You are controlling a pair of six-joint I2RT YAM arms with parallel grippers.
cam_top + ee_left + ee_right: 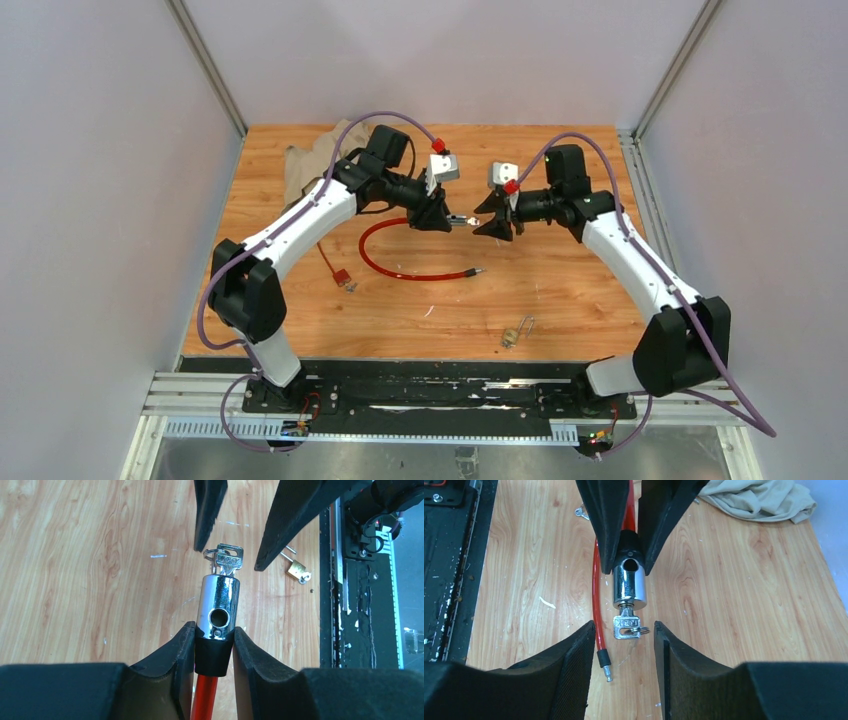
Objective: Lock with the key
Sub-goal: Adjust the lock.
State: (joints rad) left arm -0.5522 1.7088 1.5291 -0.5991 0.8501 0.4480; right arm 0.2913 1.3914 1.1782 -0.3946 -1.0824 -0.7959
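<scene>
My left gripper (pixel 214 645) is shut on the black collar of a chrome lock cylinder (pixel 218 605) at the end of the red cable (pixel 400 270). It holds the cylinder above the table. The small silver key (pixel 626 626) on its ring sticks out of the cylinder's end. My right gripper (pixel 624 626) is open, with one finger on each side of the key's head and a gap on both sides. The cable's free pin end (pixel 608 672) lies on the wood below. In the top view the two grippers face each other at mid-table.
A small brass padlock (pixel 513 335) with its key lies near the front edge. A thin red loop with a tag (pixel 338 272) lies at the left. A beige cloth (pixel 310 160) is bunched at the back left. A black rail (pixel 440 385) runs along the near edge.
</scene>
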